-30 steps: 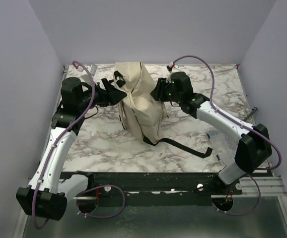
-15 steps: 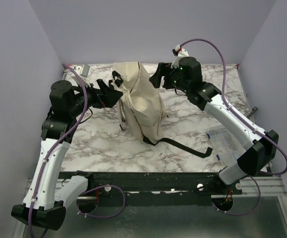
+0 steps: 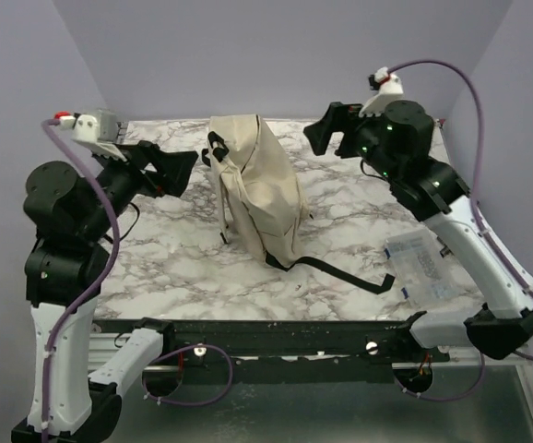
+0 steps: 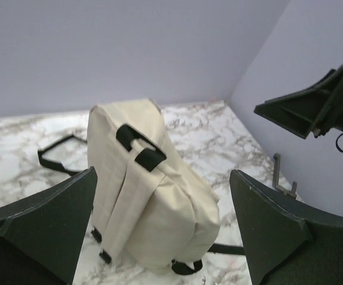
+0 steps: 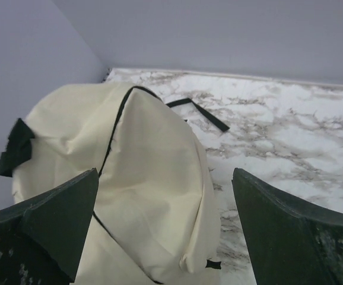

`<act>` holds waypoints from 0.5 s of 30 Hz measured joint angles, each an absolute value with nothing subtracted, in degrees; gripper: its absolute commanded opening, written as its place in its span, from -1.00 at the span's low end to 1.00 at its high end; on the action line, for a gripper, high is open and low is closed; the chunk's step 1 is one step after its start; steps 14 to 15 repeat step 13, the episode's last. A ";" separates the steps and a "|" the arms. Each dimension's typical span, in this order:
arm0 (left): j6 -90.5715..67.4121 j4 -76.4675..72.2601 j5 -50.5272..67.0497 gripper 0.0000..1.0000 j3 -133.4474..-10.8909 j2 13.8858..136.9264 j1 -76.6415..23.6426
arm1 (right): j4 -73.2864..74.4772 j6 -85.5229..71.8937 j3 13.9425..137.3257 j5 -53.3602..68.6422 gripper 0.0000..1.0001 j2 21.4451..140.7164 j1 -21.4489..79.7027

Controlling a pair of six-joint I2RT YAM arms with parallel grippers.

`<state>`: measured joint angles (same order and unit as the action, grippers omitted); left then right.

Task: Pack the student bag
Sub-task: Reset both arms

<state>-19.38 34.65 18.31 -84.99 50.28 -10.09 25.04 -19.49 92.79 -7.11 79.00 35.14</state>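
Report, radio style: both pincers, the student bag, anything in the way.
Left pincer open, right pincer open, neither touching anything. Student bag mid-table, unheld. Nothing blocking; clear box lies well aside.

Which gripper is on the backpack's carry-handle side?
The left gripper: the black carry handle on the cream backpack faces it, while the right gripper hangs open at the opposite side, away from the handle.

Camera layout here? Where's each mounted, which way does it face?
Top external: above and behind the bases, looking down on the white marbled table; both arms show.
Left wrist: behind the left gripper, facing right at the cream fabric backpack, strapped side; own open fingers, plus the right gripper.
Right wrist: behind the right gripper, facing left at the backpack's zipper seam; own open fingers.
Shared: all three see the backpack.
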 measured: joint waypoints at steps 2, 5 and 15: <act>-18.87 35.48 17.65 0.90 -88.97 49.60 -10.09 | 25.21 -18.81 92.90 -8.86 1.00 74.72 35.14; -18.26 35.42 16.78 0.90 -93.69 47.57 -10.09 | 25.02 -17.32 92.92 -11.22 1.00 67.92 35.14; -17.85 29.52 13.85 0.92 -92.03 38.04 -10.09 | 19.05 -14.81 85.69 -17.30 1.00 49.10 35.14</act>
